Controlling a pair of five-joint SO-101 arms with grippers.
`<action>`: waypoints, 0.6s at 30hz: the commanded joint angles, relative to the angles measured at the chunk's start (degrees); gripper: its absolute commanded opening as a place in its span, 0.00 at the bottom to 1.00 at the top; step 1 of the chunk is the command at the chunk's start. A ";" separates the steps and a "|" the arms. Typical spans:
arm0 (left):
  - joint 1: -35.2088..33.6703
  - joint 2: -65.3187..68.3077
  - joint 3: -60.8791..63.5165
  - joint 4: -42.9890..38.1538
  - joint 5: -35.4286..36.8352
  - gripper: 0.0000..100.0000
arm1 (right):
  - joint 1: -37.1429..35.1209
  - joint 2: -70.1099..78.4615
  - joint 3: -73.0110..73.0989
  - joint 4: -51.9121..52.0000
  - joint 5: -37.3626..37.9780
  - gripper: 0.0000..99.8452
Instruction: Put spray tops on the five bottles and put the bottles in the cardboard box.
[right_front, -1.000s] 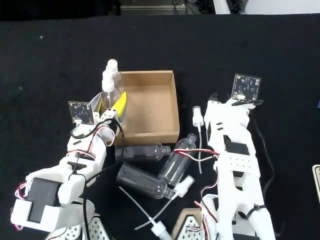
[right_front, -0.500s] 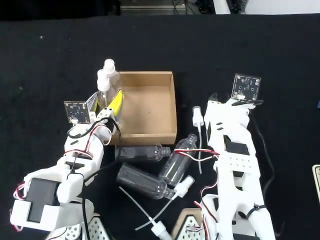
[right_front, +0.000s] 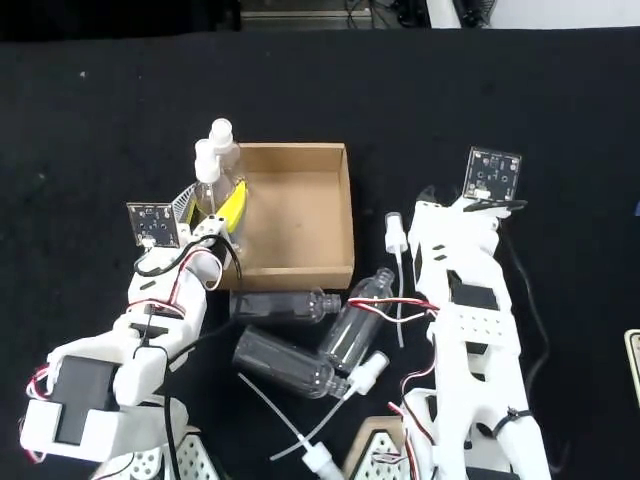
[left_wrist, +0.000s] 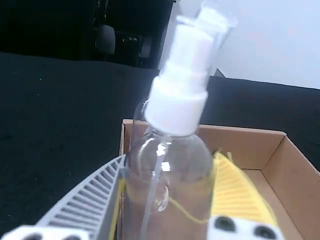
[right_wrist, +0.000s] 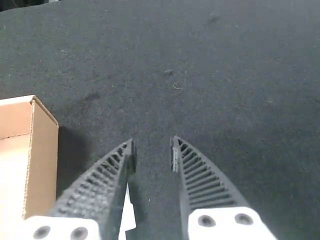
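My cardboard box sits mid-table, with three bottles lying just near of it. The left gripper clamps a capped bottle over the box's left wall. If I release it here, I judge it could catch the rim and topple outside. The right gripper, narrowly parted, holds nothing.

Capped bottle is held in the left gripper at the cardboard box's left wall. Lying in front of the box: first bottle, second bottle to its right, third bottle nearest the arm bases. Spray top is placed between box and right arm.
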 joint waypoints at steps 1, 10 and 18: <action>-0.75 -0.18 -0.22 0.26 0.35 0.28 | -0.26 0.31 -0.48 -1.67 0.53 0.10; -0.75 -0.26 0.75 -0.09 0.35 0.28 | -0.26 0.31 -0.48 -1.67 0.53 0.10; -0.40 -0.88 1.54 -0.18 0.35 0.28 | -0.26 0.31 -0.48 -1.67 0.53 0.10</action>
